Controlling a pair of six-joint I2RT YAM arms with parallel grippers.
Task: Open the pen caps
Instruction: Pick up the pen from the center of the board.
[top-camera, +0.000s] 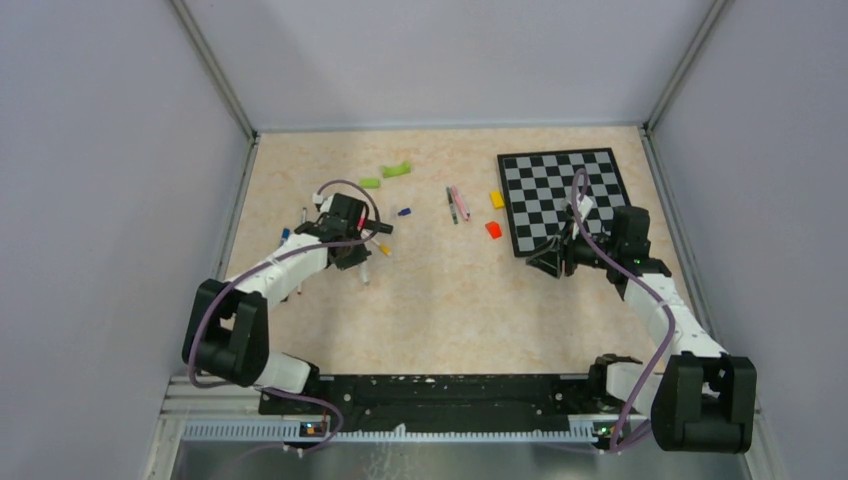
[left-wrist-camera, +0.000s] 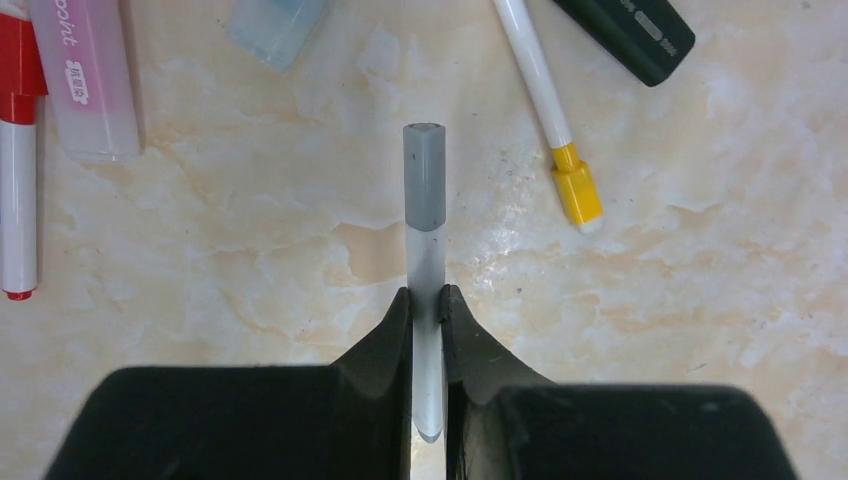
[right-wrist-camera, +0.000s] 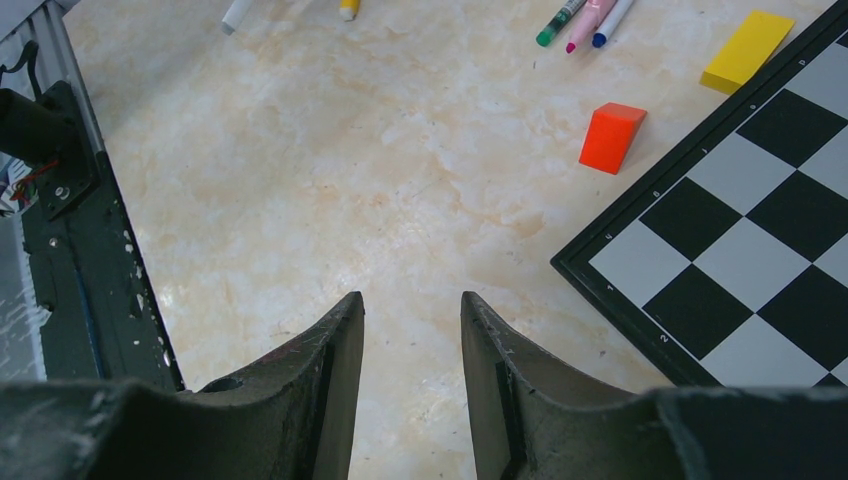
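My left gripper (left-wrist-camera: 427, 296) is shut on the pale barrel of a thin pen (left-wrist-camera: 426, 262). Its grey cap (left-wrist-camera: 424, 185) is on and points away from the fingers. Around it on the table lie a white pen with a yellow cap (left-wrist-camera: 577, 195), a pink highlighter (left-wrist-camera: 86, 80), a white marker with a red cap (left-wrist-camera: 16, 150) and a black marker (left-wrist-camera: 630, 30). In the top view the left gripper (top-camera: 352, 254) is at the left of the table among these pens. My right gripper (right-wrist-camera: 412, 305) stands open over bare table with nothing between its fingers.
A chessboard (top-camera: 565, 200) lies at the back right, its corner (right-wrist-camera: 620, 290) just left of the right gripper (top-camera: 548, 262). An orange block (right-wrist-camera: 611, 137) and a yellow block (right-wrist-camera: 746, 51) sit beside it. Three more pens (top-camera: 457, 203) and green pieces (top-camera: 397, 169) lie mid-table.
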